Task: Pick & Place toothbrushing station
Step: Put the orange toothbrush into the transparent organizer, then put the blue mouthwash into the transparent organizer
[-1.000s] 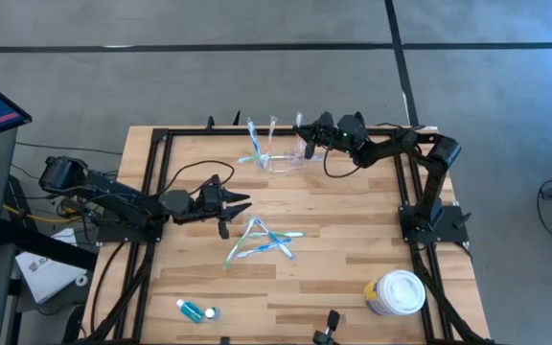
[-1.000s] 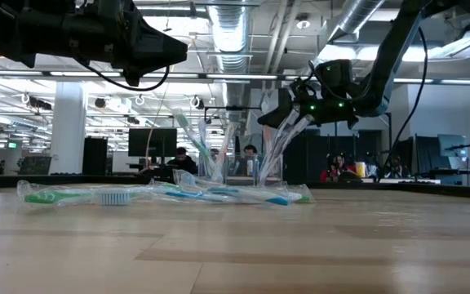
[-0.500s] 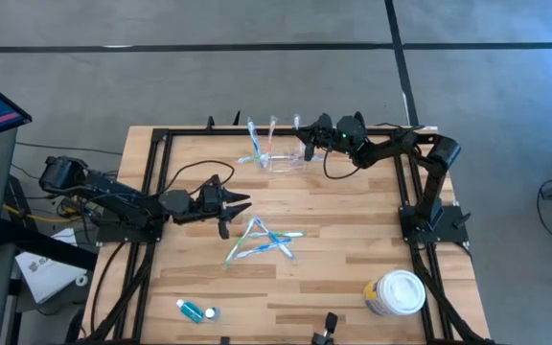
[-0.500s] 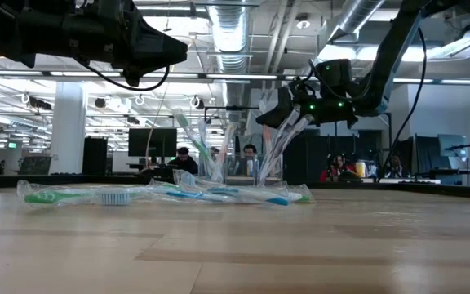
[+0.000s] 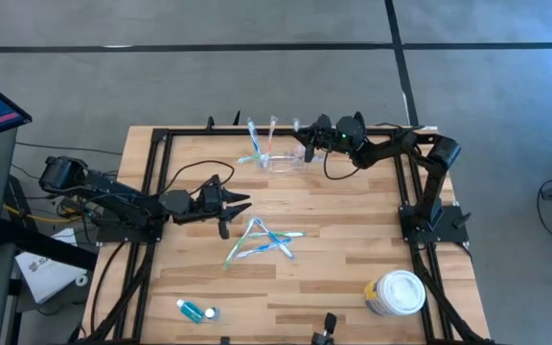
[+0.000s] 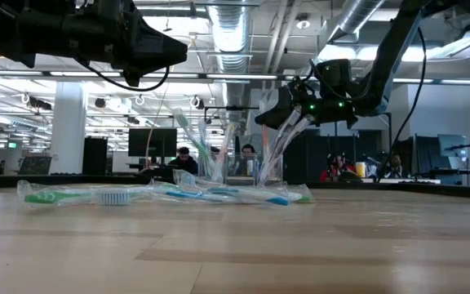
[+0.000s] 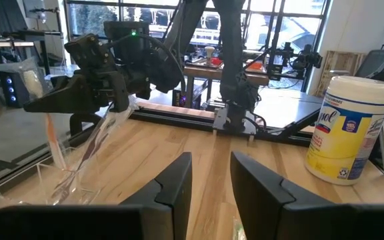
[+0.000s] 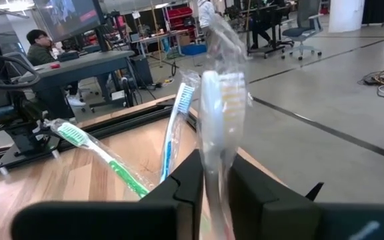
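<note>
Evenly bright, lit from above | soft short shadows on wooden table [image 5: 333, 249] | ceiling lights [image 6: 233, 33] glaring in low view, arms silhouetted | window backlight in left wrist view | near wrapped toothbrush [image 8: 220, 113] blurred in right wrist view

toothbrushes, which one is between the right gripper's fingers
The clear-wrapped white toothbrush standing in the holder, between the right gripper fingers. The blue one and the green one lean apart from it.

"Lysol" brand on the yellow wipes tub [image 7: 352, 127].
</note>
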### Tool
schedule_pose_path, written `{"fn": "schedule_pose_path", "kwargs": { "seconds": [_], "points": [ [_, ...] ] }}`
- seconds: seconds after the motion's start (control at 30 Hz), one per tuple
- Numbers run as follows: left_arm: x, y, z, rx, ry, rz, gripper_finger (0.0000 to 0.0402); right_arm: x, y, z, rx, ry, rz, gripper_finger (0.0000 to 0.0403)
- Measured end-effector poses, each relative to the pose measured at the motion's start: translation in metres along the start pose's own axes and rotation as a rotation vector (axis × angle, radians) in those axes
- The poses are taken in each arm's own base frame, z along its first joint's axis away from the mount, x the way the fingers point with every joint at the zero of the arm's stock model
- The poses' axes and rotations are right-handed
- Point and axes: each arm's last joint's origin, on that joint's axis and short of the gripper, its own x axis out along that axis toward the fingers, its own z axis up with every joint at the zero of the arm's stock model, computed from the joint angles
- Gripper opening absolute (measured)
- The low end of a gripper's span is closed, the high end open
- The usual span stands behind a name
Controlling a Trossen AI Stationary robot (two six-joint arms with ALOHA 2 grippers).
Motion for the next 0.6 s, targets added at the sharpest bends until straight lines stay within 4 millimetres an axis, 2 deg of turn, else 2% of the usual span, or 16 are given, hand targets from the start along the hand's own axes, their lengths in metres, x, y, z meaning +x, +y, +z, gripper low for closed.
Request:
{"fn": "schedule_pose_path", "kwargs": {
  "seconds": [0.6],
  "points": [
    [0.0, 0.0, -0.0003, 0.001, 0.003, 0.0, 0.0097, -0.001, -0.0011, -0.0001, 0.01, 0.014, 0.06, 0.0154]
  ]
}}
